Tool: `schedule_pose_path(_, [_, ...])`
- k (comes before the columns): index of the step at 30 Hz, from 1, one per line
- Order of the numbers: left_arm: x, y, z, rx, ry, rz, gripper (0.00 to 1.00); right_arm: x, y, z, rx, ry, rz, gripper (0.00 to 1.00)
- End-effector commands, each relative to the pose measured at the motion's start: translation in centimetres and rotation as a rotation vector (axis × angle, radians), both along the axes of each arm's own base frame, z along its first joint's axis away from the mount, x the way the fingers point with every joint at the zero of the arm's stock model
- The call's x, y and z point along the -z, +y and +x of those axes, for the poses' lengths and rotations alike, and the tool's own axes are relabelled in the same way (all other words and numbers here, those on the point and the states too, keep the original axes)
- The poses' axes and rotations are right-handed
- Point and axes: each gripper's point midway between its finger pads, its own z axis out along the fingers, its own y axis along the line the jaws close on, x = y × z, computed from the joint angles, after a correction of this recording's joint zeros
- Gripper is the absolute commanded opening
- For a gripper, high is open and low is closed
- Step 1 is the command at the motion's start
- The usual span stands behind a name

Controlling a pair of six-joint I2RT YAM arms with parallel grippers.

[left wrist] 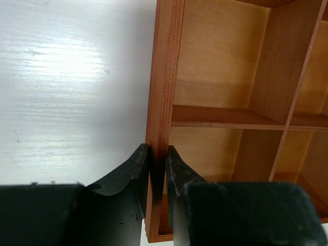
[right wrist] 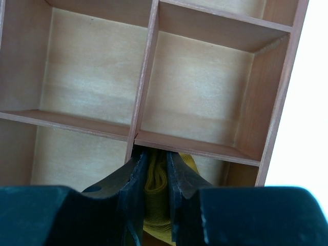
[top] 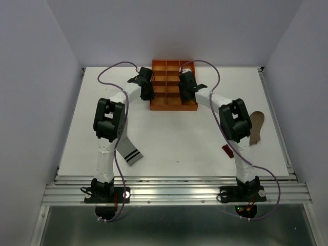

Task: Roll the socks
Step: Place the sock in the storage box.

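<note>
Two robot arms reach across a white table to an orange compartmented tray at its far side. The left gripper is pinched on the tray's left outer wall, one finger outside and one inside. The right gripper is down in the tray's right-hand column, its fingers clamped close together on a bunched yellow sock that sits in a compartment there, just under a cross divider. The compartments seen beyond it hold nothing. The grey sock lies flat on the table beside the left arm, its black-and-white striped cuff toward the near edge. The brown sock lies flat near the table's right edge, partly hidden behind the right arm, well apart from the tray.
</note>
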Motion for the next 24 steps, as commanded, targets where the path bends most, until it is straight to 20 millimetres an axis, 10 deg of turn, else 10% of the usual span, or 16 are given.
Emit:
schedule_pose_path(1, [2.0,2.2,1.1,-0.084,0.022,0.008,0.00,14.2,-5.8,-11.0,0.051,0.490,-0.210,0.01])
schedule_pose_path(15, [1.7,1.9,1.2,-0.075,0.012,0.005,0.00,14.8,-7.7,-13.6,0.032,0.635,-0.326,0.17])
schedule_pose_path(24, [1.5,1.8,1.1,-0.080,0.008,0.000,0.00,6.4,-3.7,-7.8,-0.032,0.376,-0.149,0.41])
